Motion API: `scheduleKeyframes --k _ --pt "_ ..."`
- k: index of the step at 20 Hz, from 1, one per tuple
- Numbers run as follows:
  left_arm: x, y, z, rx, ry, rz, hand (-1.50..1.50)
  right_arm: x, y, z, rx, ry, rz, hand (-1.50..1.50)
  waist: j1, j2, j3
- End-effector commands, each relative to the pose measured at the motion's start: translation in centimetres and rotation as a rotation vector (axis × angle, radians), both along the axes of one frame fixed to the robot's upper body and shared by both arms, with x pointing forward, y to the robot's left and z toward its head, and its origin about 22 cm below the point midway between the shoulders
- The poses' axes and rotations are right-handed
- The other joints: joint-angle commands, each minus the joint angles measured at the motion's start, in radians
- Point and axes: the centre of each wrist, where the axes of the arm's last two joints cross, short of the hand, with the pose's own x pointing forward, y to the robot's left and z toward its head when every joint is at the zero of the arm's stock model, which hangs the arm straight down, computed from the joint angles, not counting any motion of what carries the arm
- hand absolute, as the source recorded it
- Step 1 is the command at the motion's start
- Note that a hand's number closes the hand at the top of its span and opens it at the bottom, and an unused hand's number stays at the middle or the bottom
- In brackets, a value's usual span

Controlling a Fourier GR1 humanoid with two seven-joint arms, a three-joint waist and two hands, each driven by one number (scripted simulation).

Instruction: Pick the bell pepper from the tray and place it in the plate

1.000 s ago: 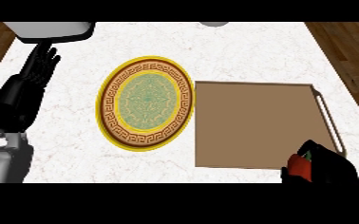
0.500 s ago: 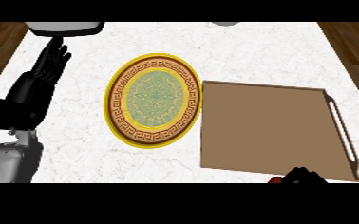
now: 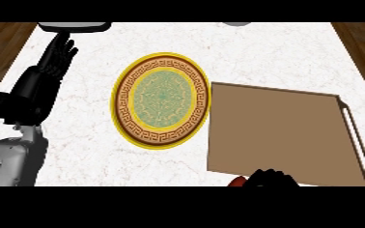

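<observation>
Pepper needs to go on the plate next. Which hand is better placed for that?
Right. The right hand looks curled round the bell pepper at the tray's near edge, close to the plate. The left hand rests open at the far left, holding nothing.

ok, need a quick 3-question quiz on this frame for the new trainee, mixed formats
1. True or false: the bell pepper lies on the plate.
2. Where does the tray sit relative to the plate? A) to its left B) to its right C) on top of it
3. Short answer: which robot hand shows next to the bell pepper?

Key:
1. False. Only a red sliver of it shows at the view's lower edge, off the plate.
2. B.
3. The right robot hand. The left robot hand rests open at upper left.
</observation>
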Motion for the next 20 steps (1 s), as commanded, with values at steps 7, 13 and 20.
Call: scheduleKeyframes --k 7,13,20 --pt "0.2 0.0 0.0 0.002 -0.015 -0.054 0.0 3.5 4.4 0.6 0.155 0.012 0.043 1.5 0.043 0.011 0.0" --pt "0.7 -1.1 0.5 0.006 -0.023 -0.077 0.0 4.9 4.4 0.2 0.208 0.047 0.06 1.5 0.063 0.02 -0.001" --pt "1.3 -2.3 0.0 0.008 -0.016 -0.09 0.0 7.2 3.4 -1.0 0.202 0.085 0.013 1.5 0.075 0.035 -0.002"
